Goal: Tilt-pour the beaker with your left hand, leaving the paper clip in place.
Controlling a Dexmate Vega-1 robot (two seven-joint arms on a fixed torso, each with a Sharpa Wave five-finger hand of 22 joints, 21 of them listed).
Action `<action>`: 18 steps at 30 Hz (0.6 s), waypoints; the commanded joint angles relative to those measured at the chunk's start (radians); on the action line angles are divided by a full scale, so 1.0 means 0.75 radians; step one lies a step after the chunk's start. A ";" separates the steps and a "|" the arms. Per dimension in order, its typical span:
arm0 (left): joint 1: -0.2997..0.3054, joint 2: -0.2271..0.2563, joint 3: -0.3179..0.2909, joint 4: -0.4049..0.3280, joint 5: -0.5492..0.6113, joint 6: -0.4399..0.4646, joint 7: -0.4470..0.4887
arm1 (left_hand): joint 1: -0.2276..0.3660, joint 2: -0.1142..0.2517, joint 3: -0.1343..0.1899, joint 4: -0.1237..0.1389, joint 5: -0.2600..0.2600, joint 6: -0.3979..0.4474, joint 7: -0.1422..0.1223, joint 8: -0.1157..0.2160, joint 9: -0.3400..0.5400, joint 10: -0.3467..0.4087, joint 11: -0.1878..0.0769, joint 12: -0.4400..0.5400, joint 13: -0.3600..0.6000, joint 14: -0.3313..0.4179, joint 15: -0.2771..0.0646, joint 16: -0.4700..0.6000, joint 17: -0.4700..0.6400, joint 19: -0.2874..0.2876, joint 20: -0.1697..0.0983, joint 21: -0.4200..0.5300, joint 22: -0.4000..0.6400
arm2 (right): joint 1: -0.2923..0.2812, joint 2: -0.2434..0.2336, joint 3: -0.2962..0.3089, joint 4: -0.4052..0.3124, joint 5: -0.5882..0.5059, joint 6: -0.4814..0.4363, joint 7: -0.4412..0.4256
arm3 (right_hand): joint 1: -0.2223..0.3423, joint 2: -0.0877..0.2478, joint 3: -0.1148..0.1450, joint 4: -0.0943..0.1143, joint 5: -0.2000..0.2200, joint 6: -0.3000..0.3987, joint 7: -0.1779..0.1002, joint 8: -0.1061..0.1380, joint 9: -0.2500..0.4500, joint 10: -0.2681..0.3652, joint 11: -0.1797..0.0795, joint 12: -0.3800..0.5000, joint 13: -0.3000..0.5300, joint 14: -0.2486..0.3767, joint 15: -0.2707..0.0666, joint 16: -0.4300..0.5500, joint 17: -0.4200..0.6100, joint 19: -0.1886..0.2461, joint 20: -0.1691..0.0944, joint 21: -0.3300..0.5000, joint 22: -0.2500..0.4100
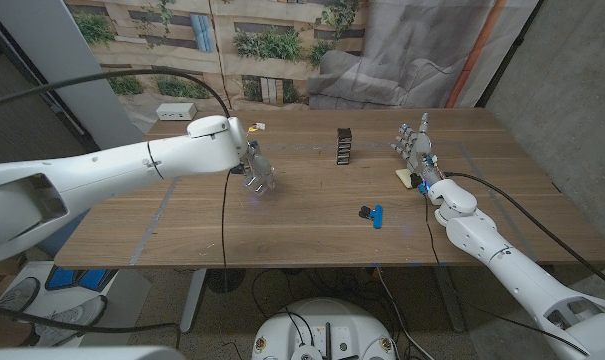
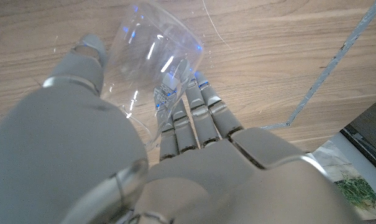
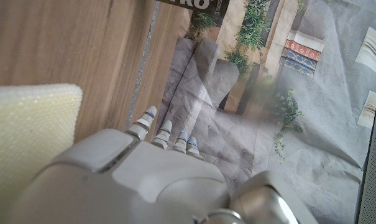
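Blue clip [image 1: 372, 213] lies on the near table [image 1: 312, 230], well right of the pour; leave it be. Left hand [image 1: 250, 168] grasps the clear beaker [image 1: 262, 180], tilted above mid-table; rotate slowly, grip firm. Right hand [image 1: 418, 148] waits farther back, released, fingers apart, beside a yellow sponge [image 1: 405, 178].

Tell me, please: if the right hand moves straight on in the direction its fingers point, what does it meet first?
Probably nothing on the table. The right hand points toward the table's far edge; the grey curtain lies beyond, though depth is unclear.
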State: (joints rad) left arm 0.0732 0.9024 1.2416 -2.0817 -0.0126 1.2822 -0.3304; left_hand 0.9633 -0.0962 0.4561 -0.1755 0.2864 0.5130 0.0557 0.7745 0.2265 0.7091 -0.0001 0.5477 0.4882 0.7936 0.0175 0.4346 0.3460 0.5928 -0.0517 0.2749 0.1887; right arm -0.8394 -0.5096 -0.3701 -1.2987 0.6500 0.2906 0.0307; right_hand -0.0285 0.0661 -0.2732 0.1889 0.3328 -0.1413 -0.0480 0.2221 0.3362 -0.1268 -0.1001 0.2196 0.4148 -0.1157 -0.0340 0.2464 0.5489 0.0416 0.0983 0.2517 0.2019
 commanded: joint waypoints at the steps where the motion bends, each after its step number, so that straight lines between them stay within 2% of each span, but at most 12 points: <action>1: -0.061 0.003 0.075 -0.003 -0.013 0.036 -0.007 | 0.041 0.298 0.027 0.007 0.007 0.179 -0.032 0.196 0.002 0.271 -0.174 -0.005 0.108 0.156 -0.309 0.003 0.004 0.006 -0.010 0.010 0.002 | 0.000 0.000 0.000 0.000 0.000 0.000 0.000 | 0.009 0.114 -0.009 0.000 0.008 -0.007 -0.001 0.007 0.002 -0.012 0.004 0.008 0.007 -0.005 -0.029 0.004 0.008 0.001 0.009 0.009 0.006; 5: -0.067 0.003 0.079 0.001 -0.016 0.036 0.004 | 0.040 0.300 0.027 0.007 0.008 0.178 -0.030 0.195 0.001 0.272 -0.174 -0.006 0.111 0.156 -0.308 0.002 0.006 0.008 -0.011 0.011 0.003 | 0.000 0.000 0.000 0.000 0.000 0.000 0.000 | 0.009 0.114 -0.009 0.000 0.008 -0.007 -0.001 0.007 0.002 -0.012 0.004 0.008 0.007 -0.005 -0.029 0.004 0.008 0.001 0.009 0.009 0.006; 10: -0.045 0.002 0.046 0.001 -0.030 0.019 0.036 | 0.038 0.301 0.029 0.006 0.008 0.176 -0.031 0.194 0.000 0.270 -0.173 -0.009 0.113 0.155 -0.308 0.000 0.008 0.008 -0.011 0.012 0.003 | 0.000 0.000 0.000 0.000 0.000 0.000 0.000 | 0.009 0.114 -0.009 0.000 0.008 -0.007 -0.001 0.007 0.002 -0.012 0.004 0.008 0.007 -0.005 -0.029 0.004 0.008 0.001 0.009 0.009 0.006; 18: 0.045 0.011 -0.059 -0.025 -0.056 -0.021 0.113 | 0.038 0.305 0.032 0.004 0.009 0.176 -0.031 0.193 -0.003 0.269 -0.174 -0.016 0.113 0.149 -0.309 -0.005 0.011 0.006 -0.013 0.012 0.004 | 0.000 0.000 0.000 0.000 0.000 0.000 0.000 | 0.009 0.114 -0.009 0.000 0.008 -0.007 -0.001 0.007 0.002 -0.012 0.004 0.008 0.007 -0.005 -0.029 0.004 0.008 0.001 0.009 0.009 0.006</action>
State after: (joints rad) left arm 0.0522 0.9041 1.2633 -2.0831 -0.0353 1.2940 -0.3011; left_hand 0.9633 -0.0962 0.4590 -0.1784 0.2863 0.5130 0.0557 0.7745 0.2219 0.7093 -0.0001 0.5358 0.5039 0.7938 0.0169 0.4276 0.3524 0.5933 -0.0520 0.2749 0.1885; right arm -0.8394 -0.5095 -0.3701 -1.2985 0.6500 0.2907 0.0306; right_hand -0.0285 0.0661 -0.2732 0.1889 0.3328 -0.1413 -0.0480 0.2221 0.3362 -0.1267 -0.1001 0.2197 0.4148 -0.1157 -0.0340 0.2464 0.5488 0.0416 0.0983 0.2517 0.2018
